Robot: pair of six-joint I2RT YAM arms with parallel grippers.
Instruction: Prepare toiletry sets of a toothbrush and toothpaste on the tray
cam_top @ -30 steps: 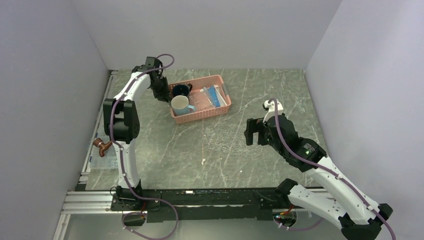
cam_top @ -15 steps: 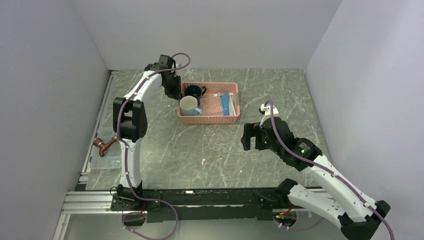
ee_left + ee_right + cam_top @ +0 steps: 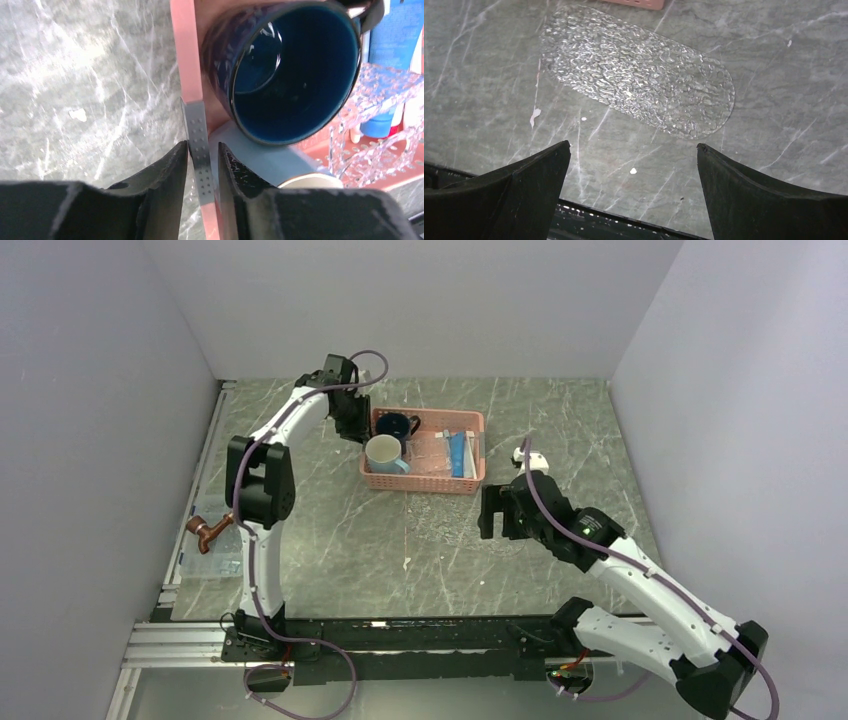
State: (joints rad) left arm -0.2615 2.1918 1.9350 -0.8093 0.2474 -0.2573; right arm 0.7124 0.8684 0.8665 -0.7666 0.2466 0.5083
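Note:
The clear textured tray (image 3: 455,515) (image 3: 639,70) lies flat on the marble, with nothing on it. My right gripper (image 3: 487,512) (image 3: 633,150) hovers just near of it, wide open and holding nothing. In the pink basket (image 3: 425,482) lie blue toothpaste tubes (image 3: 457,453) (image 3: 387,45), with a pale slim toothbrush (image 3: 473,452) beside them. My left gripper (image 3: 362,435) (image 3: 202,150) is at the basket's left end. Its jaws stand narrowly on either side of the pink rim (image 3: 192,75) without pinching it.
A dark blue mug (image 3: 396,425) (image 3: 295,65) and a light blue mug (image 3: 383,453) (image 3: 265,160) stand in the basket's left half. A clear textured plastic piece (image 3: 380,85) lies between the mugs and the tubes. A copper-coloured fitting (image 3: 205,532) sits at the table's left edge.
The left gripper has dragged the pink basket to the right and turned it square to the table. The right arm has moved lower, towards the tray.

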